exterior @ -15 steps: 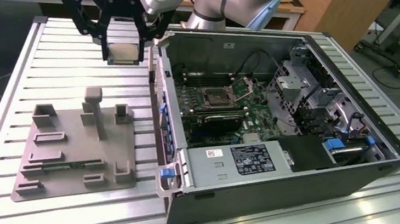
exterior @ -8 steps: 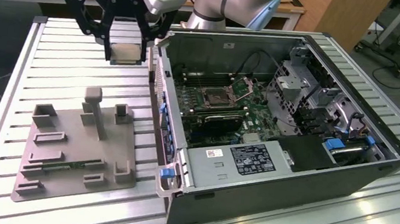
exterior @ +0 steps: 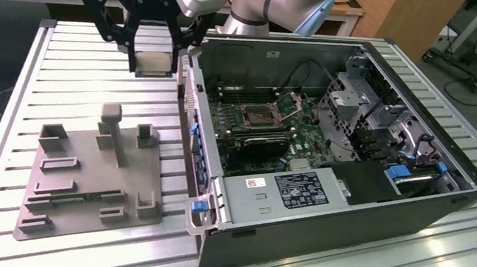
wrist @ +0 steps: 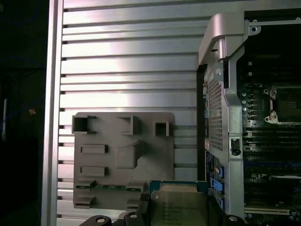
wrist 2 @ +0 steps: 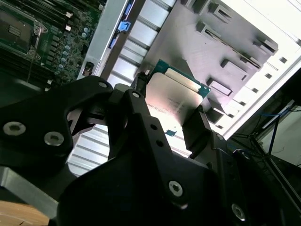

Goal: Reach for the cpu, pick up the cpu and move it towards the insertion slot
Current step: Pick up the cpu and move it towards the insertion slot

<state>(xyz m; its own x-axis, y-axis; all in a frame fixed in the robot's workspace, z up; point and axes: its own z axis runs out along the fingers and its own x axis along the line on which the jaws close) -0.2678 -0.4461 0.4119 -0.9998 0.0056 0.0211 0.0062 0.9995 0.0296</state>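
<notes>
Silver-grey and square, the cpu (exterior: 153,64) is hanging in the air between the black fingers of the gripper (exterior: 152,66), which is clamping it by two opposite edges; in the second wrist view the cpu (wrist 2: 174,100) is showing its metal top and green rim. It is sitting above the slatted metal table (exterior: 77,85), just beside the open computer case (exterior: 332,247) on the exterior view's left. Inside that case the insertion slot (exterior: 262,114) is lying with its hinged plate raised, well apart from the chip. Nearer the camera, a grey fixture tray (exterior: 85,178) is resting on the table.
</notes>
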